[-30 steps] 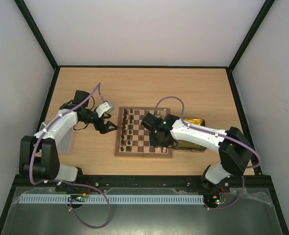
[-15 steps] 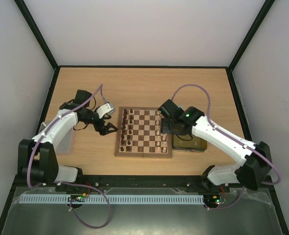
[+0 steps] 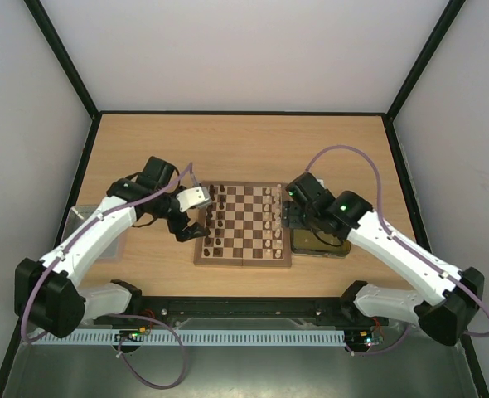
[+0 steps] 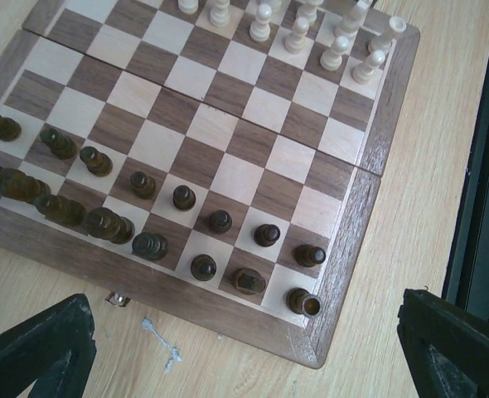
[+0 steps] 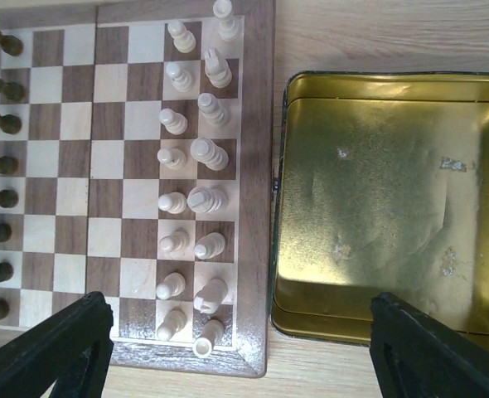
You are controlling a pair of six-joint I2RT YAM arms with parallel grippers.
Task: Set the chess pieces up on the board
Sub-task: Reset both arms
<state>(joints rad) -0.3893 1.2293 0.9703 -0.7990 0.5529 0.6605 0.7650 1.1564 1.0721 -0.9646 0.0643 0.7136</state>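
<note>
The board [image 3: 243, 222] lies mid-table. Dark chess pieces [image 3: 214, 222] fill its two left columns and pale chess pieces [image 3: 272, 220] its two right columns. My left gripper [image 3: 188, 230] hovers open at the board's left rim. In the left wrist view the dark pieces [image 4: 220, 220] stand in two rows on the board [image 4: 228, 178], and the left gripper [image 4: 244, 365] has nothing between its fingers. My right gripper [image 3: 292, 217] hangs open over the board's right rim. Beneath the right gripper [image 5: 244, 356] the pale pieces [image 5: 191, 157] stand in two columns on the board [image 5: 104, 166].
A golden tin [image 3: 323, 243], empty inside [image 5: 385, 207], sits against the board's right rim. A clear tray [image 3: 83, 220] lies at the table's left edge under the left arm. Black frame rails border the table.
My right gripper has opened and drawn back from over the board to its right rim. My left arm has shifted a little at the board's left rim.
</note>
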